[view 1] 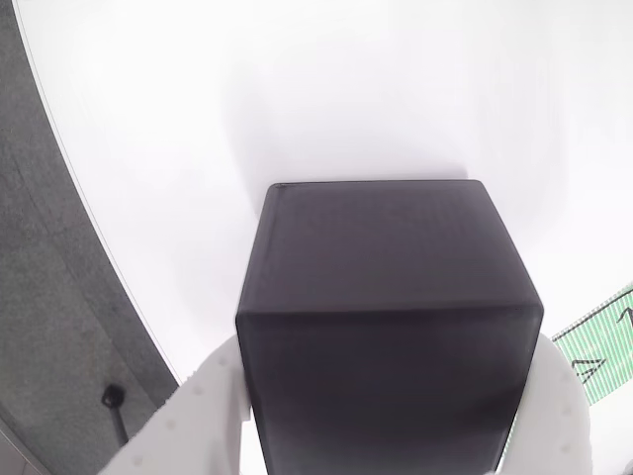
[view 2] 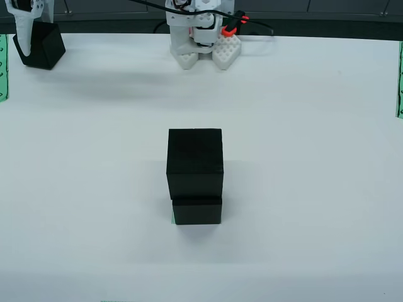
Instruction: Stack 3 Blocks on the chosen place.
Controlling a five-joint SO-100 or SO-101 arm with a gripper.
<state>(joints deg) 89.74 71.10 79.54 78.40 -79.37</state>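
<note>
— Black cube (view 1: 386, 327) sits squarely, no long axis, far from the two stacked cubes (view 2: 196, 176) mid-table?
— Yes; white gripper (view 1: 381, 406) fingers clamp its sides at the table's far-left corner.

Open table (view 2: 302, 163) around central stack (view 2: 195, 176)

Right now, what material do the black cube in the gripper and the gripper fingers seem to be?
The held cube looks like matte black plastic: dull faces, faint fine ribbing, possibly 3D-printed. The gripper fingers look like white matte plastic, with small dimples on the surface.
</note>
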